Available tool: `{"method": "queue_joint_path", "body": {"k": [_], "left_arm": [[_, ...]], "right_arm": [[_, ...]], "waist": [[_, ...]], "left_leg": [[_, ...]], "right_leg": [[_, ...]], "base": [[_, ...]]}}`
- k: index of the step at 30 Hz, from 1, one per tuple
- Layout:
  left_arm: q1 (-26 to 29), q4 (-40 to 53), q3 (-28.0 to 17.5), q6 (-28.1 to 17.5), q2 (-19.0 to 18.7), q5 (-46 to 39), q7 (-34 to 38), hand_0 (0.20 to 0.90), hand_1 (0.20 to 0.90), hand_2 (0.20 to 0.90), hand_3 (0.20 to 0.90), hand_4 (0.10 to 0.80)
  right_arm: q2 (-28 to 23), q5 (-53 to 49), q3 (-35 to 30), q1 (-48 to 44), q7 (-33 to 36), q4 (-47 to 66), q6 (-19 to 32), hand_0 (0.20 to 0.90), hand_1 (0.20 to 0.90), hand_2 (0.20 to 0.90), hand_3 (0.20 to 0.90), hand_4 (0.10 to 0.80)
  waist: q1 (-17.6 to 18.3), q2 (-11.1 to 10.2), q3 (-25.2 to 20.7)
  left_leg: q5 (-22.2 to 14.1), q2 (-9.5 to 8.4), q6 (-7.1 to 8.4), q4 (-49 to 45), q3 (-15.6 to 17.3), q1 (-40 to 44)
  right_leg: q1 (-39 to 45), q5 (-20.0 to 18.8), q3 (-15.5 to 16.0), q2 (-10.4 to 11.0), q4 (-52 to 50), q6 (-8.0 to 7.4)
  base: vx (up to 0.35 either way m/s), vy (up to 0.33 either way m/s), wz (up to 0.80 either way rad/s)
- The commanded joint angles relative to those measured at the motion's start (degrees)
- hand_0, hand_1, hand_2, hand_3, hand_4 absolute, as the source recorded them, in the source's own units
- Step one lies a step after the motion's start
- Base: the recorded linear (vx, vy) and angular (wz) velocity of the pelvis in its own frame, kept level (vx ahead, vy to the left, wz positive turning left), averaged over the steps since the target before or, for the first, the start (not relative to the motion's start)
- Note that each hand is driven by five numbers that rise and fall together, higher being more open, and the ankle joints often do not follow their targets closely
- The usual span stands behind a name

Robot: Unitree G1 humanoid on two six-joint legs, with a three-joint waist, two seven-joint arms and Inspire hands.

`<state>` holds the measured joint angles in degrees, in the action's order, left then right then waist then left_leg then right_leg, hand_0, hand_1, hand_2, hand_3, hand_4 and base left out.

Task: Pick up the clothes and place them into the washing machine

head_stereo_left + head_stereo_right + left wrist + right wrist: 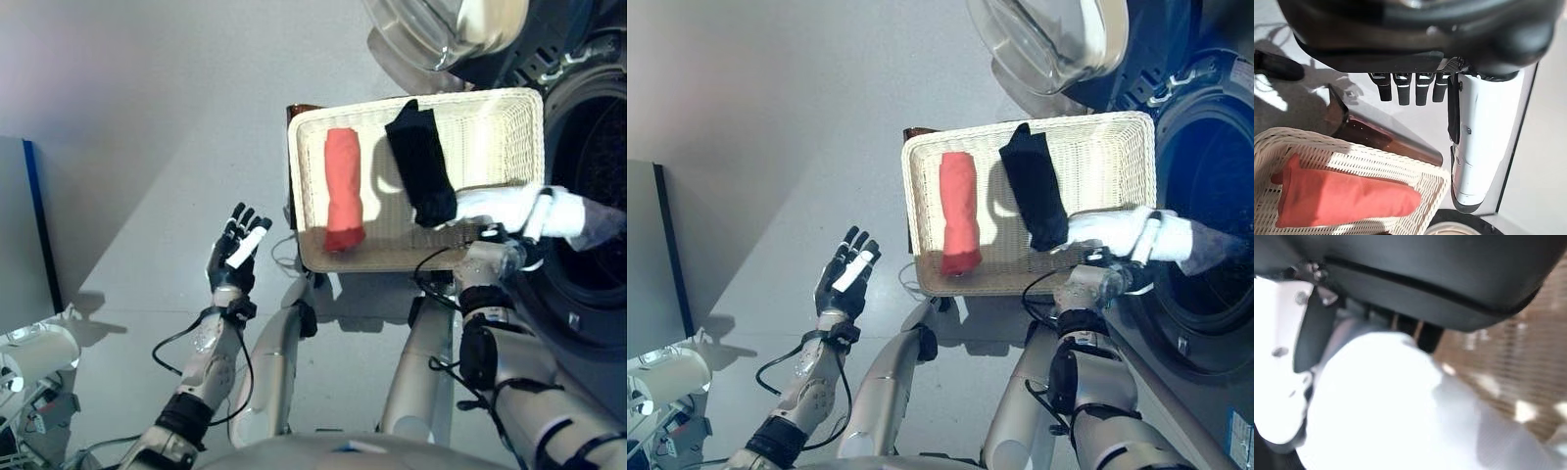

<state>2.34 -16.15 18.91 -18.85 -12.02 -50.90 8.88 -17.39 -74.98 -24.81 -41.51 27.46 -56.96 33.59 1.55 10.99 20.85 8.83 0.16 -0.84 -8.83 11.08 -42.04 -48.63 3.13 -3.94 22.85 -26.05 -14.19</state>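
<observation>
A white wicker basket (509, 117) holds a rolled red garment (343, 191) and a black garment (421, 166). My right hand (500, 257) is at the basket's near right corner, shut on a white garment (519, 211) that stretches toward the washing machine drum opening (598, 186). In the right wrist view the white garment (1400, 406) fills the space under the fingers. My left hand (235, 250) hangs open and empty over the floor, left of the basket. The left wrist view shows the red garment (1347, 196) in the basket (1415, 171).
The washing machine's round glass door (441, 29) stands open behind the basket. A brown stand (304, 110) shows under the basket's far left corner. A dark panel (20, 235) stands at the far left, with grey floor between it and the basket.
</observation>
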Motion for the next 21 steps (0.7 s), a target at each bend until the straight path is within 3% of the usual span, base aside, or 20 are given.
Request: {"method": "queue_joint_path", "body": {"k": [1,10,14,16,21], "left_arm": [[-1.6,4.0,-2.4,-2.1,-1.0,-1.6,-0.9,0.9,0.9,0.9,0.9,0.8],[-3.0,4.2,-2.1,-1.6,-2.6,-1.5,-1.7,0.9,0.9,0.9,0.9,0.8],[-3.9,4.8,-1.3,-1.9,-4.2,-1.2,-2.7,0.9,0.9,0.9,0.9,0.8],[-4.0,5.5,-0.5,-2.3,-5.2,-0.8,-3.1,0.9,0.9,0.9,0.9,0.8],[-3.8,6.0,-0.6,-2.2,-5.1,-0.5,-2.4,0.9,0.9,0.9,0.9,0.8]], "right_arm": [[-8.6,-5.6,-2.5,-1.8,-0.5,2.2,8.0,0.2,0.2,0.2,0.2,0.3],[-25.2,-4.1,-5.9,-3.1,4.7,-8.6,4.2,0.2,0.2,0.2,0.2,0.3],[-33.5,-0.4,-2.7,-6.2,6.9,-13.1,0.1,0.2,0.2,0.2,0.2,0.3],[-35.2,1.7,1.9,-10.0,5.3,-12.4,-1.9,0.2,0.2,0.2,0.2,0.3],[-33.8,2.0,4.3,-12.7,5.7,-10.2,0.0,0.2,0.2,0.2,0.2,0.3]], "waist": [[0.7,0.0,-1.9],[0.8,-0.3,-3.5],[0.2,-0.3,-4.1],[-0.3,-0.4,-4.1],[-0.2,-0.5,-3.7]], "left_leg": [[-14.1,4.89,7.88,-10.6,-4.0,3.6],[-14.0,5.08,8.2,-9.5,-3.8,4.2],[-14.0,5.08,8.22,-9.5,-3.5,4.4],[-13.9,5.33,8.21,-9.6,-2.9,4.3],[-13.7,5.54,8.21,-9.0,-2.0,4.4]], "right_leg": [[2.9,-9.8,-1.2,1.7,8.5,1.28],[3.4,-9.6,-1.0,1.2,9.3,0.91],[3.1,-9.7,-1.4,1.2,9.4,0.83],[2.4,-9.9,-1.9,1.1,9.4,0.81],[1.6,-10.3,-2.5,0.5,9.8,0.83]], "base": [[0.028,-0.004,-0.03],[0.0,0.0,0.0],[0.0,0.0,0.0],[-0.004,0.011,-0.05],[-0.011,0.009,-0.11]]}}
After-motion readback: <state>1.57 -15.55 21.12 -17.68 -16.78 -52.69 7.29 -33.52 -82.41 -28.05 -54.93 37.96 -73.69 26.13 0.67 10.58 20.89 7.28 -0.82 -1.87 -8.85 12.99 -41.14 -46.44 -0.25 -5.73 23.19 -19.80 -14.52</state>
